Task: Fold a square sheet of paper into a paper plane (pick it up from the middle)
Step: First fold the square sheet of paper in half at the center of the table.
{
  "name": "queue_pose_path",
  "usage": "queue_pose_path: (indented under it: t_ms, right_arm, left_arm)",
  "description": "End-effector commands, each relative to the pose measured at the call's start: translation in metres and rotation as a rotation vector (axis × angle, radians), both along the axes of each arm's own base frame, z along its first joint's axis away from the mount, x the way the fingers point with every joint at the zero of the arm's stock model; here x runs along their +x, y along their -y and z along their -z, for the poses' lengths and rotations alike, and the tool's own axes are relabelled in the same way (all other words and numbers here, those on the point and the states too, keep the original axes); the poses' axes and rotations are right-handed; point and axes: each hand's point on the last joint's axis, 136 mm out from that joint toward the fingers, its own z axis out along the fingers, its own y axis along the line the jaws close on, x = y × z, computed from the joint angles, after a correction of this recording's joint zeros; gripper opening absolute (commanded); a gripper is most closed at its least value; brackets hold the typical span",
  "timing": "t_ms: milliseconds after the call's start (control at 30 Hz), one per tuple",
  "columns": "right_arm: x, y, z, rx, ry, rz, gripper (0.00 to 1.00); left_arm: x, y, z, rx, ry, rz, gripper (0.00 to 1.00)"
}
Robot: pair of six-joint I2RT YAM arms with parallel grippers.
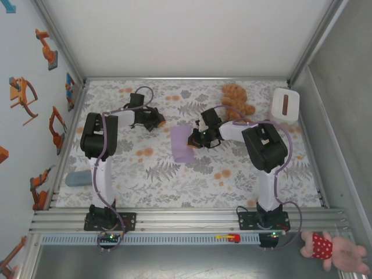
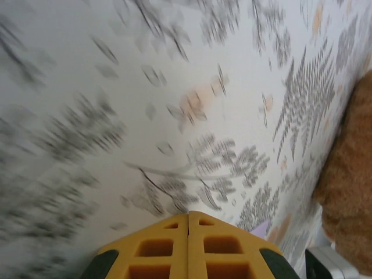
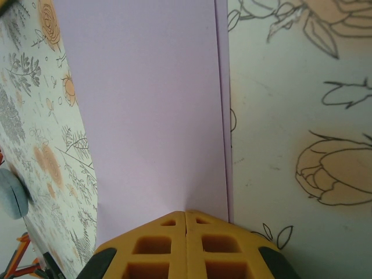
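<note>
floral cloth [image 1: 174,180] covers the work surface inside pale walls [image 1: 174,35]. from above, the square sheet of paper [image 1: 182,146] lies mid-scene as a narrow lavender rectangle, so it looks already folded in half. the right gripper [image 1: 195,138] sits at the sheet's right edge with its jaws closed, probably so that a blunt tip can press the fold flat. the left gripper [image 1: 154,123], also closed, hangs just left of and beyond the sheet, clear of the paper, likely so as not to shift it. a teddy bear [image 1: 237,99] and a white box [image 1: 285,103] sit far right.

left wrist: the shut tips point at blurred bare cloth, with bear fur at the right.

right wrist: the shut tips meet the sheet just beside its right edge, where two slightly offset layers show. whether they pin the paper or nip it i cannot tell.
</note>
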Motion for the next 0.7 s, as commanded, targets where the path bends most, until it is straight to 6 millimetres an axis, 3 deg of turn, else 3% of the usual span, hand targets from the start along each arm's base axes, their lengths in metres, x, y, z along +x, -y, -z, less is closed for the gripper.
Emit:
queue_pose_path:
  t_ms: [0,133,267,467,667]
  right_arm:
    - [-0.084,0.116,0.127,-0.571,-0.305,0.059,0.0]
    - [-0.084,0.115,0.125,-0.567,-0.306,0.059,0.0]
    - [-0.083,0.114,0.126,-0.563,-0.305,0.058,0.0]
    - [-0.083,0.114,0.126,-0.563,-0.305,0.059,0.0]
    - [-0.084,0.115,0.127,-0.566,-0.304,0.058,0.0]
  left_arm:
    - [-0.003,-0.013,0.006,0.075,-0.024,0.001,0.01]
    - [-0.015,0.001,-0.035,0.047,0.046,0.019,0.01]
    - [-0.049,0.026,-0.05,0.03,0.055,0.06,0.01]
    - [-0.109,0.073,-0.032,-0.036,-0.034,0.119,0.01]
    - [-0.14,0.07,-0.011,0.001,-0.11,0.142,0.01]
